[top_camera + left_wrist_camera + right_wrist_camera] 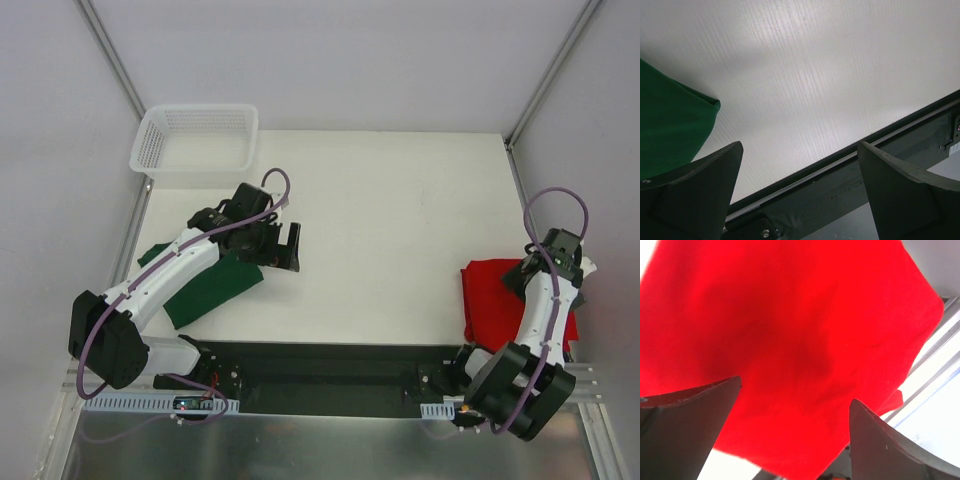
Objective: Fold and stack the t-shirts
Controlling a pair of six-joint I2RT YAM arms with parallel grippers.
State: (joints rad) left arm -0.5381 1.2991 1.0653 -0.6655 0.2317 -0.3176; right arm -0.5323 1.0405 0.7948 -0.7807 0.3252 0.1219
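At the near edge, both arm bases are being carried side by side on the black mounting plate (320, 365) of the table (400, 220).

Just beyond it, the red t-shirt (790, 340) is lying flat directly beneath the right jaws, which are being held wide apart with nothing between them. The shirt's outer corner is lying close to the table's side edge. A careless pinch and pull is therefore likely to drag cloth over that edge. Several layers may also be caught at once, since the folds cannot be told apart under the jaws. The right arm (548, 300) is being kept folded tightly back on itself, elbow low by its base, wrist tipped downward.

The green t-shirt (215, 285) is lying behind the left jaws and off to one side of them, and only a hemmed corner is being shown in the wrist view. These jaws too are being held fully spread and empty, over bare table. If they are closed here, nothing will be caught. The left arm (160, 275) is being stretched forward and inward, its forearm passing over the green cloth. A low sweep may snag the cloth and undo its shape.

Farthest off, the white mesh basket (195, 145) is sitting well beyond the left jaws.
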